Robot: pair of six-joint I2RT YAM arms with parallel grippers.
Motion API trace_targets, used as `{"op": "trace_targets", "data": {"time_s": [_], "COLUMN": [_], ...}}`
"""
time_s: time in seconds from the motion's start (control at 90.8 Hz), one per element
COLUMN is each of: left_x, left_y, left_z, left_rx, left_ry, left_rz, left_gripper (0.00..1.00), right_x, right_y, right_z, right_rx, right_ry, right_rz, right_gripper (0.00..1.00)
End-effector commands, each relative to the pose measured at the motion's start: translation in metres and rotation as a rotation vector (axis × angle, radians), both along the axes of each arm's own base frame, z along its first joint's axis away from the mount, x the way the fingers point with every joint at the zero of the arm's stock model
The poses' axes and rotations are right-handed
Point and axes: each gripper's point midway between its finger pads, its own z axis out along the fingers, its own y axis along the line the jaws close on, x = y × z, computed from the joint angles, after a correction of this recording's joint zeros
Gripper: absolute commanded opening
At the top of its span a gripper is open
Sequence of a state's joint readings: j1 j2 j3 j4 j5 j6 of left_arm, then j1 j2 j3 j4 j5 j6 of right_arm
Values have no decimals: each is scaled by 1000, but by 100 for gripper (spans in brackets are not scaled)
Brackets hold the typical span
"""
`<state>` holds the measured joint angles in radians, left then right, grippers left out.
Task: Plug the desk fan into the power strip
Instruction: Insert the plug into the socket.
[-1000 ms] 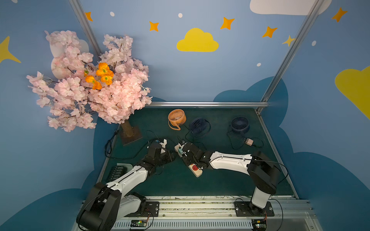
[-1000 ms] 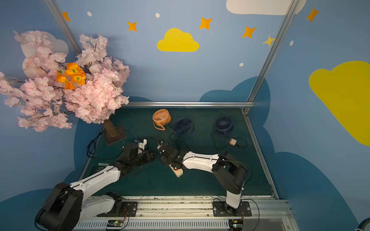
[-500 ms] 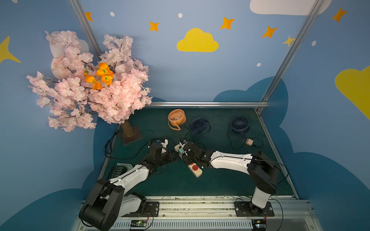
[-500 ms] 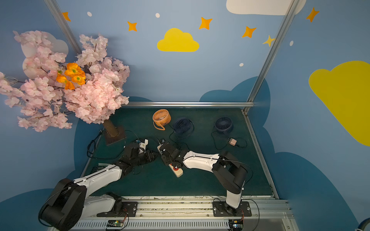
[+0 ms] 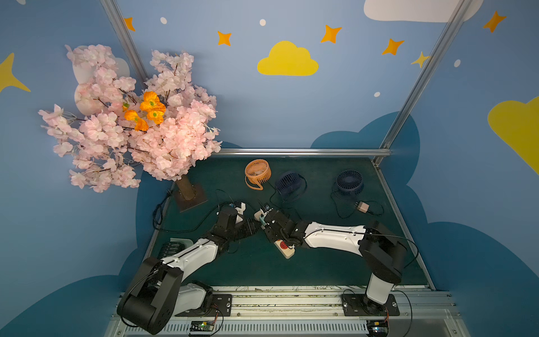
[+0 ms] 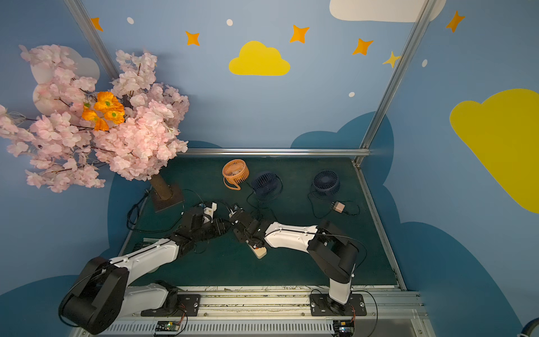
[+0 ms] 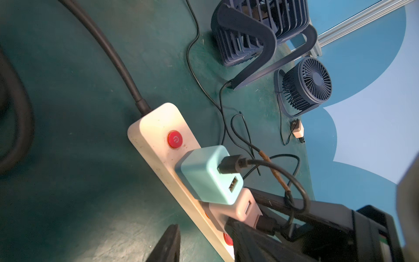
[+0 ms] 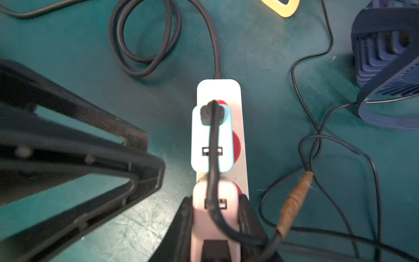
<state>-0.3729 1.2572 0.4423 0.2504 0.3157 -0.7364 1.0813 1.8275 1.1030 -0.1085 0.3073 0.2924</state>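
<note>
Right gripper (image 8: 215,217) jaws are clamped on a pale pink adapter (image 8: 215,204), one black pad on each side. It sits on the strip (image 8: 218,90) right beside the blue adapter (image 8: 212,140), edges touching or nearly so. Can't tell if pink is fully seated; in the left wrist view it (image 7: 235,208) looks pushed down against the strip (image 7: 156,127), but the prongs are hidden.

Left gripper (image 8: 145,163): jaws are parted w/ nothing between them, hovering just beside the strip. Not clear whether it touches it.

Progress, my guess: blue adapter (image 7: 206,174) is already in, black USB cable (image 7: 231,165) plugged into its face. Pink one is at the socket, so this is the final push or a seat check. Left to do imo: let go, back off, confirm it stays put. Which fan (image 5: 288,185) the pink cable runs to, can't trace it thru the tangle. Another navy fan (image 5: 349,182) has its adapter (image 5: 363,207) lying loose on the counter (image 5: 320,268), well apart from the strip (image 5: 287,252), which lies mid-counter between the two arms. Orange fan (image 5: 257,172) sits at the back.

Writing/brands: none readable. Only mark is the power symbol on the red button (image 7: 174,139).
</note>
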Motion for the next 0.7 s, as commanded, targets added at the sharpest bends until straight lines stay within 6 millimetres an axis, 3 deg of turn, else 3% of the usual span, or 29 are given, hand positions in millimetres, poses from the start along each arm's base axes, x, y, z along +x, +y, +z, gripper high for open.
{"op": "trace_targets", "data": {"time_s": [0.0, 0.253, 0.452, 0.562, 0.694], "left_x": [7, 8, 7, 6, 6], "left_y": [-4, -2, -2, -2, -2], "left_z": [13, 14, 14, 16, 20], "left_rx": [-13, -11, -10, -10, -2], "left_ry": [-44, -53, -59, -66, -79], "left_rz": [-15, -9, -12, -14, -22], "left_gripper": [42, 41, 41, 41, 42], "right_x": [-71, -85, -83, -78, -58], "right_y": [-160, -160, -159, -146, -112], "right_z": [-121, -132, -123, -112, -83], "right_rx": [-616, -683, -649, -589, -471], "right_ry": [371, 397, 387, 373, 307], "right_rz": [-72, -55, -70, -80, -97], "right_gripper": [0, 0, 0, 0, 0]}}
